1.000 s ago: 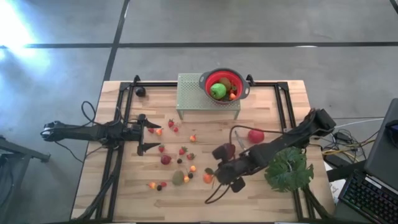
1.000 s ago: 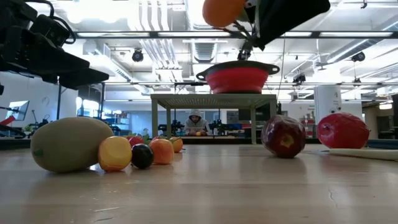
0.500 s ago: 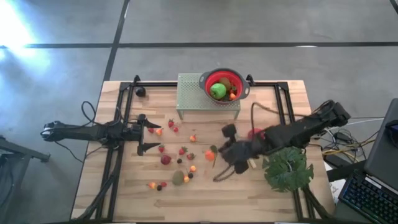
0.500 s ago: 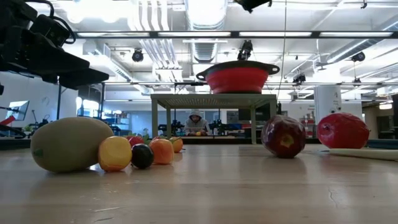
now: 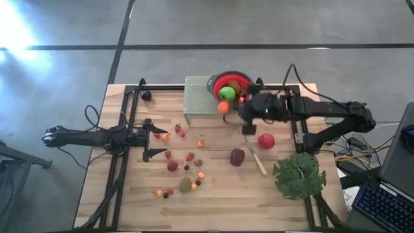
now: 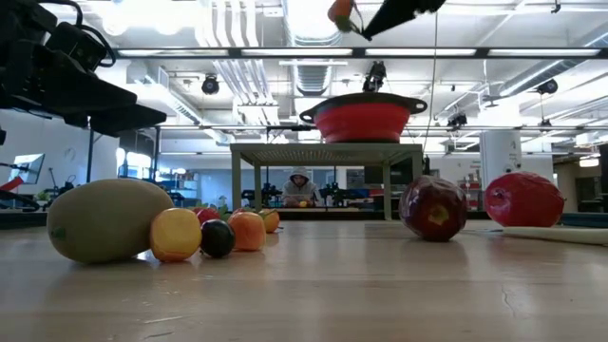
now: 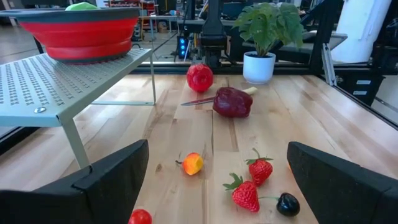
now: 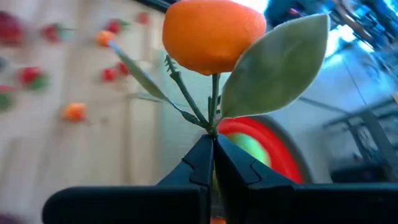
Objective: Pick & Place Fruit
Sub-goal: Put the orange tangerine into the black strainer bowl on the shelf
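The right claw (image 8: pixel 212 163) grips an orange (image 8: pixel 213 36) by its thin stem, just beside the red bowl (image 5: pixel 228 83); light, likely swinging. The left claw (image 5: pixel 155 138) waits open.

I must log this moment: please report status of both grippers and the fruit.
Right gripper shut on orange's stem, high beside the red bowl. Left gripper open, waiting at table's left. Nothing in the way.
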You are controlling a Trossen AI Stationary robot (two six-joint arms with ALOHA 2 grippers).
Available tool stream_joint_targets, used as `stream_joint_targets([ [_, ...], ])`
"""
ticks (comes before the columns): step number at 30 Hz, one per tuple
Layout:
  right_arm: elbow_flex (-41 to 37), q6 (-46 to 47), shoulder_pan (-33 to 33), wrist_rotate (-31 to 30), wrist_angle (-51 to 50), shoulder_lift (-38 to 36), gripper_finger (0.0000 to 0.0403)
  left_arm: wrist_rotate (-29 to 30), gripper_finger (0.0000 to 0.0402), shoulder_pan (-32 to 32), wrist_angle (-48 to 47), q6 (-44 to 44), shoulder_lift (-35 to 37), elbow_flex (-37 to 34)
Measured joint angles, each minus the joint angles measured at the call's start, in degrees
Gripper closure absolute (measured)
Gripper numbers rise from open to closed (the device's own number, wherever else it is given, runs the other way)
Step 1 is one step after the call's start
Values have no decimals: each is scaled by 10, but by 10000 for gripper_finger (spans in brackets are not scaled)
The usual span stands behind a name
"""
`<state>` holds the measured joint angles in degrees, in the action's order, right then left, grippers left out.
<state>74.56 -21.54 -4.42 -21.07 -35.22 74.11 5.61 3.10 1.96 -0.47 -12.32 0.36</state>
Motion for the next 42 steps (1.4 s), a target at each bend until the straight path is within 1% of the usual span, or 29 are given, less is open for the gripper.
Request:
stream_joint_targets([
  [7, 0, -16, -113, 47, 48, 25, 395, 0, 14, 0, 0, 0, 0, 0],
  [14, 0, -28, -201, 51, 62, 55, 395, 0, 14, 0, 0, 0, 0, 0],
  [18, 0, -26, -235, 51, 74, 71, 395, 0, 14, 0, 0, 0, 0, 0],
  [27, 0, -25, -260, 51, 88, 112, 394, 0, 14, 0, 0, 0, 0, 0],
  [42, 0, -26, -260, 51, 79, 147, 394, 0, 14, 0, 0, 0, 0, 0],
])
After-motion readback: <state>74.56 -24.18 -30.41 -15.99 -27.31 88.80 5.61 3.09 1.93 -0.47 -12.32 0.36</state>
